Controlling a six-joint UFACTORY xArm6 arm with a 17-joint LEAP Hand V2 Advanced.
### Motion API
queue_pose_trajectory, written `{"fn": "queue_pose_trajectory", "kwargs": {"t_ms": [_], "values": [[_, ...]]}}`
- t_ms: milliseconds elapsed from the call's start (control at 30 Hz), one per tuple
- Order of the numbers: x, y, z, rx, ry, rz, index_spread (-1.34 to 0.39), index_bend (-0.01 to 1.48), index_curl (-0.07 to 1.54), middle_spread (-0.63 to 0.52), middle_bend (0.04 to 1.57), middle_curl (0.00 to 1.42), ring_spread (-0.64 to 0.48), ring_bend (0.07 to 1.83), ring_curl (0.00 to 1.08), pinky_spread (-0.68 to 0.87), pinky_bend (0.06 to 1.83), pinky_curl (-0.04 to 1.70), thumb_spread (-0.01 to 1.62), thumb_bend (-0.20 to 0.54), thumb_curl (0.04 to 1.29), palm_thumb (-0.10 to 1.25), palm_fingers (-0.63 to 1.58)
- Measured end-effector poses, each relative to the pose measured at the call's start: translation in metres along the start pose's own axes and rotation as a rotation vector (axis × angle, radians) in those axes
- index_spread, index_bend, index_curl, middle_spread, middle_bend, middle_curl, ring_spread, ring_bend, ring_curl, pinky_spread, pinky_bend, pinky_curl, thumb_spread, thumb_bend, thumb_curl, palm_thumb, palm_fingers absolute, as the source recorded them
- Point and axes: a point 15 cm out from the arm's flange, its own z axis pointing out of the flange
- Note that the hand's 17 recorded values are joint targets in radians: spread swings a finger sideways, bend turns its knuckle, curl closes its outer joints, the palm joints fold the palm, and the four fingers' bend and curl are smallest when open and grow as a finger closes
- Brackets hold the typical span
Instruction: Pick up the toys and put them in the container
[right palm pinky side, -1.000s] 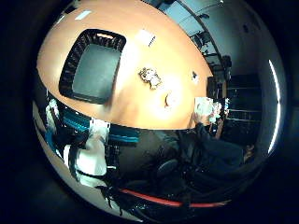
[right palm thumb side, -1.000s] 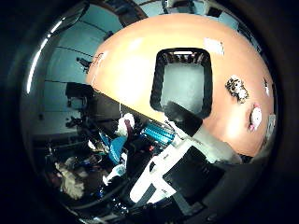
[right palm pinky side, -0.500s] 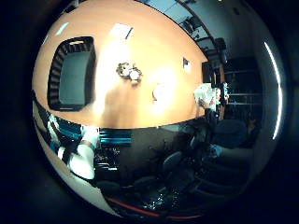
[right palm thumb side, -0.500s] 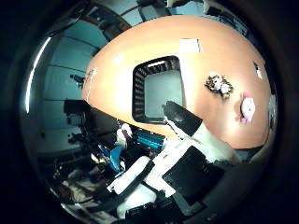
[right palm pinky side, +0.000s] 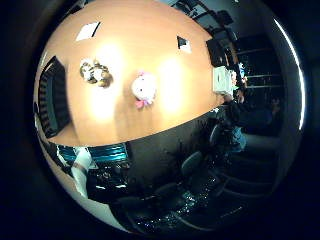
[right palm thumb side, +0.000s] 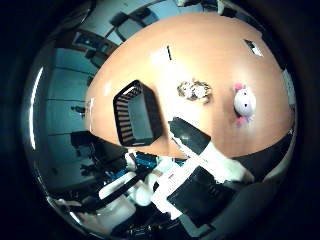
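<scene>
Two toys lie on the orange table (right palm thumb side: 210, 55). A small brown and white plush toy (right palm thumb side: 194, 90) rests near the table's middle. A white round plush toy with pink ears (right palm thumb side: 244, 102) lies a short way from it, farther from the container. The black slatted container (right palm thumb side: 137, 113) stands on the table beside the brown toy and looks empty. My hand (right palm thumb side: 200, 160) hangs high above the table's near edge, with white and black fingers reaching out straight and holding nothing.
A white sheet (right palm pinky side: 88, 31) and a small dark-edged card (right palm pinky side: 184, 44) lie on the table's far part. A white box-like thing (right palm pinky side: 222, 80) sits at one table end. Office chairs (right palm pinky side: 195, 162) stand along the table's edge.
The whole picture has swung, so the camera has moved sideways along the table; the container now sits nearer one edge and the toys nearer the middle. Nothing on the table has moved.
</scene>
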Motion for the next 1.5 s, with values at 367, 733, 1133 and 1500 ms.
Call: {"fn": "queue_pose_trajectory", "kwargs": {"t_ms": [367, 733, 1133, 1500], "values": [[0.07, -0.011, 0.092, -0.068, -0.041, 0.096, -0.38, 0.17, 0.3, -0.02, 0.19, 0.32, 0.16, 0.26, 0.23, 0.39, 0.27, 0.3, 1.07, -0.025, 0.27, 0.5, 0.2], [0.106, 0.005, 0.178, -0.134, -0.093, 0.144, -0.38, 0.17, 0.3, -0.02, 0.19, 0.32, 0.17, 0.24, 0.24, 0.39, 0.27, 0.31, 1.08, -0.023, 0.27, 0.48, 0.2], [0.108, 0.013, 0.211, -0.173, -0.125, 0.144, -0.38, 0.17, 0.3, -0.01, 0.19, 0.32, 0.18, 0.23, 0.25, 0.39, 0.26, 0.31, 1.07, -0.023, 0.27, 0.48, 0.19], [0.103, 0.019, 0.244, -0.214, -0.17, 0.152, -0.38, 0.17, 0.3, -0.01, 0.19, 0.31, 0.18, 0.22, 0.25, 0.39, 0.25, 0.31, 1.08, -0.023, 0.27, 0.49, 0.2]]}}
